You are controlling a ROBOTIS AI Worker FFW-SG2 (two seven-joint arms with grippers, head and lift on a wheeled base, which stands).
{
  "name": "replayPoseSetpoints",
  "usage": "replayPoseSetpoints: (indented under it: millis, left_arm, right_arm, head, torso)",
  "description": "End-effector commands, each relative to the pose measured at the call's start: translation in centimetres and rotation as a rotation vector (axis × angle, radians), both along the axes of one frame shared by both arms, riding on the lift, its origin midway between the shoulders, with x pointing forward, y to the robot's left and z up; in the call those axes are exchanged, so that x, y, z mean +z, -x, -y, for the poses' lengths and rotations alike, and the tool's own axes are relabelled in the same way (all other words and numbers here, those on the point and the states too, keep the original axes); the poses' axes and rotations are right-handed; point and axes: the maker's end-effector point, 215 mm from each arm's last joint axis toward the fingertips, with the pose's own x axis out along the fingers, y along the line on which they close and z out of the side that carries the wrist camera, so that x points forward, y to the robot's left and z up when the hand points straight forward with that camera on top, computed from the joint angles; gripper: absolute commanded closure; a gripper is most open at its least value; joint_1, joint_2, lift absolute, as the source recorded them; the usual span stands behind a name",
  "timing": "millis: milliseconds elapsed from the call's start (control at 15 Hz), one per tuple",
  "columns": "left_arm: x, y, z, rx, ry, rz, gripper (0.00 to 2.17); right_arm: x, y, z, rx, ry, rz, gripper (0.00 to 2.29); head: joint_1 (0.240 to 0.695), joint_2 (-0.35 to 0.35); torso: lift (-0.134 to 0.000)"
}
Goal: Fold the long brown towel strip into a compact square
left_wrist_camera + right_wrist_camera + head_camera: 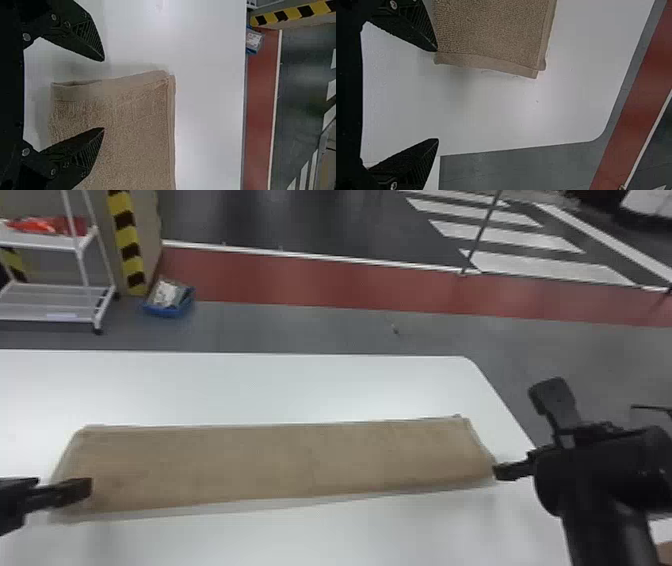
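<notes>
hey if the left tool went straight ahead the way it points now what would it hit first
Most likely the brown towel, near its left end. How much space lies between the left tool and the cloth is unclear.

Passage is afforded over the smooth white desk (280,390), both beyond and before the flat brown towel strip (280,465); the desk's right edge is partly blocked by the black jointed right arm (600,485).

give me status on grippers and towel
Left gripper, right gripper open at opposite ends. Towel strip long, flat on table. Nothing lying on it.
</notes>
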Motion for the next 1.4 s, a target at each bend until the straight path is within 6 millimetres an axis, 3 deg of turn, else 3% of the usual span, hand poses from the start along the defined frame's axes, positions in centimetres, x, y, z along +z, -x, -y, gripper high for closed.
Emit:
replayPoseSetpoints:
  millis: [0,133,267,333,400,533,667,800,1000,1333]
  left_arm:
    - [-0.5,0.3,0.4,-0.001,0.013,-0.022,0.33]
    - [-0.4,0.2,0.6,-0.003,0.013,-0.021,0.54]
    - [-0.4,0.1,0.8,-0.007,0.011,-0.018,0.61]
    - [-0.3,0.0,0.8,-0.008,0.014,-0.015,0.77]
    - [-0.3,0.0,1.0,-0.012,0.020,-0.013,1.04]
    - [0.0,0.0,1.0,-0.012,0.023,-0.009,1.78]
    - [0.0,0.3,0.8,-0.009,0.024,-0.009,1.80]
    - [0.2,0.7,0.7,-0.003,0.030,-0.014,2.14]
    - [1.0,1.3,0.1,-0.001,0.044,-0.001,2.14]
    - [3.2,1.8,-5.0,0.074,0.070,0.041,2.14]
  right_arm:
    - [0.8,0.1,0.6,-0.019,-0.025,0.028,0.07]
    - [1.8,-0.1,0.8,-0.030,-0.045,0.061,0.07]
    - [2.3,0.0,1.4,-0.035,-0.051,0.075,0.07]
    - [2.3,0.1,1.6,-0.038,-0.049,0.075,0.07]
    - [2.4,0.1,1.8,-0.041,-0.050,0.078,0.07]
    - [2.6,0.0,2.0,-0.040,-0.049,0.085,0.07]
    - [2.6,0.0,2.2,-0.041,-0.047,0.087,0.08]
    - [2.5,0.1,2.4,-0.044,-0.050,0.088,0.08]
    - [2.4,0.2,2.7,-0.049,-0.061,0.092,0.08]
    - [2.2,0.7,3.2,-0.054,-0.063,0.093,0.08]
  head:
    - [0.695,-0.254]
    - [0.695,-0.262]
    - [0.695,-0.268]
    - [0.695,-0.271]
    - [0.695,-0.274]
    - [0.695,-0.285]
    - [0.695,-0.289]
    - [0.695,-0.290]
    - [0.695,-0.292]
    - [0.695,-0.280]
  torso:
    - [-0.125]
    - [-0.125]
    - [-0.125]
    - [-0.125]
    - [-0.125]
    - [-0.125]
    - [-0.125]
    - [-0.125]
    - [-0.125]
    - [-0.125]
